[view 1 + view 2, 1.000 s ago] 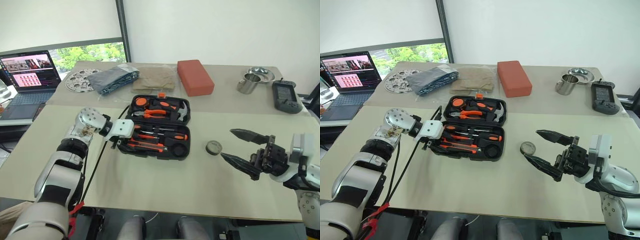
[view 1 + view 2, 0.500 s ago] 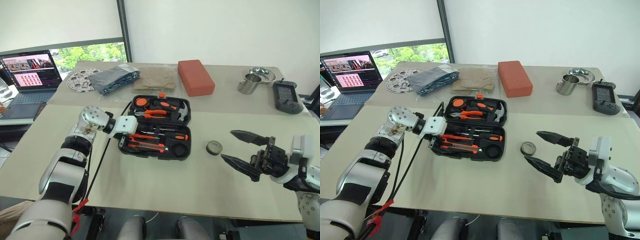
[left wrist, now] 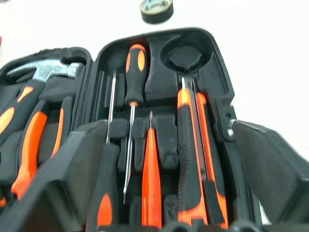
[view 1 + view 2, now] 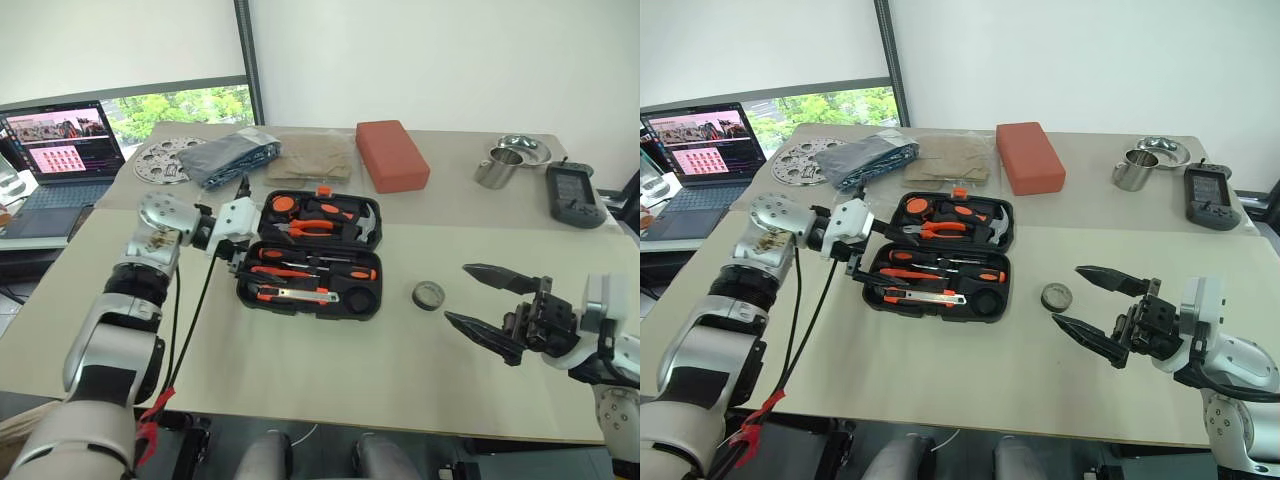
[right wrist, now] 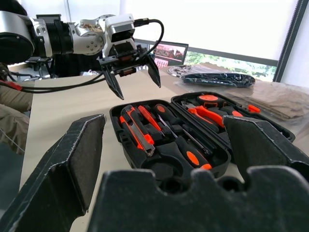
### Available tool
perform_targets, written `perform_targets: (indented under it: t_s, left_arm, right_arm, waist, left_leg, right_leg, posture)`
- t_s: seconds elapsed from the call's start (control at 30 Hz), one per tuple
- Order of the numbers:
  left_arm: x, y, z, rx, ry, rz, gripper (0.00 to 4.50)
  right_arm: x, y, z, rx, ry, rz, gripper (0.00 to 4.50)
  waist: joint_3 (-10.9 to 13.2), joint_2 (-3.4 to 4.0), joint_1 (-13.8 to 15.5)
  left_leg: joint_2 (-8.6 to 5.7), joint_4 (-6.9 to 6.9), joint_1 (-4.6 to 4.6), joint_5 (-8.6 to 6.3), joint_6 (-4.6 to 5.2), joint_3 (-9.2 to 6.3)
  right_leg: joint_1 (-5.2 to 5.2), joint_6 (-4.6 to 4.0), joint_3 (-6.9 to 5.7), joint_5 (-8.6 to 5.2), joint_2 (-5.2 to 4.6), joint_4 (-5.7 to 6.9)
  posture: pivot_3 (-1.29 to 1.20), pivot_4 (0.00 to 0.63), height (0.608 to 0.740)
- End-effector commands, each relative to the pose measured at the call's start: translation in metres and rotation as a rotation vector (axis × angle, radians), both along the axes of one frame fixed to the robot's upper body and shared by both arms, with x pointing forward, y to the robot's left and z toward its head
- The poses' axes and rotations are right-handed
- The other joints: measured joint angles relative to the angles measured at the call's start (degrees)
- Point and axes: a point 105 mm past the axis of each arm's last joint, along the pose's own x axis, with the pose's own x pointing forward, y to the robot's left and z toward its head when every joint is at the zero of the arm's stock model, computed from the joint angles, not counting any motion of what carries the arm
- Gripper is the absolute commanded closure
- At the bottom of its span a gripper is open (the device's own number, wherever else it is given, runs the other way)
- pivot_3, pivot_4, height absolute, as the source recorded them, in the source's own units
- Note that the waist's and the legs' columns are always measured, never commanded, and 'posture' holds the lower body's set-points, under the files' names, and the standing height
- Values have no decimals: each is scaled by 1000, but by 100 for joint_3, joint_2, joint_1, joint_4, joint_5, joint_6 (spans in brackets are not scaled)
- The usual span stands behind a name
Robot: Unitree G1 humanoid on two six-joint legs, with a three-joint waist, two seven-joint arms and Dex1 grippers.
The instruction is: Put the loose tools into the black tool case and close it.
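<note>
The black tool case (image 4: 368,300) lies open mid-table. Its front half holds an orange-and-black utility knife (image 3: 188,145), an all-orange screwdriver (image 3: 151,179) and two screwdrivers with black-orange handles (image 3: 134,72). A small dark tape roll (image 4: 428,294) sits on the table just right of the case. My left gripper (image 4: 252,258) hovers open and empty above the case's left end. My right gripper (image 4: 456,293) stands open and empty above the table, just right of the tape roll.
The case's rear half holds a hammer (image 4: 362,222), pliers and a tape measure. Behind it lie a red-orange block (image 4: 392,153), tan cloth (image 4: 310,155), a dark bag (image 4: 232,155) and a perforated disc (image 4: 160,160). Far right: metal cup (image 4: 497,167), bowl, black device (image 4: 573,193). Laptop (image 4: 60,150) at left.
My left gripper has risen from the case's front half and drawn back toward its left end, its jaws now spread. The right arm has kept still.
</note>
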Motion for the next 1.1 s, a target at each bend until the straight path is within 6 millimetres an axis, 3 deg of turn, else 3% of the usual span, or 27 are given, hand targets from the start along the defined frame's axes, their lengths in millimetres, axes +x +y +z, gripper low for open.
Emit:
perform_targets:
  t_s: [0.03,0.3,0.63,0.77,0.87,1.1]
  left_arm:
    - [-4,-7,-1,-56,11,-26,1892]
    - [-8,-16,-25,-68,91,-36,4485]
    - [3,-9,-65,85,87,70,4485]
    - [7,-10,-70,94,90,104,4485]
    - [6,-13,-68,71,105,88,4485]
    - [2,-22,-35,-129,129,9,4485]
  right_arm:
    - [-2,0,6,-8,-47,4,0]
    - [-3,-2,7,-13,-51,-6,0]
    - [-5,-2,9,-19,-55,-22,0]
    - [-4,0,10,-19,-56,-20,0]
    - [-4,2,10,-17,-56,-18,0]
    - [-4,3,11,-18,-54,-19,0]
  waist:
    - [0,0,0]
    - [0,-1,-22]
    - [0,0,0]
    - [1,-2,18]
    - [0,-2,10]
    - [-11,17,5]
  left_leg:
    - [0,0,0,0,0,0]
    - [-2,1,5,1,1,1]
    - [-5,3,5,1,2,3]
    - [-9,7,10,12,18,5]
    - [-10,10,12,18,28,6]
    - [-14,11,-4,21,32,7]
  right_leg:
    - [0,-1,0,0,0,0]
    - [0,-5,1,3,5,6]
    - [2,-4,1,2,6,6]
    - [13,21,2,-11,6,11]
    - [16,29,4,-12,4,17]
    - [2,28,1,-11,4,19]
  posture:
    - [0,150,740]
    - [0,150,740]
    - [0,150,740]
    - [0,150,740]
    - [0,150,740]
    - [0,150,740]
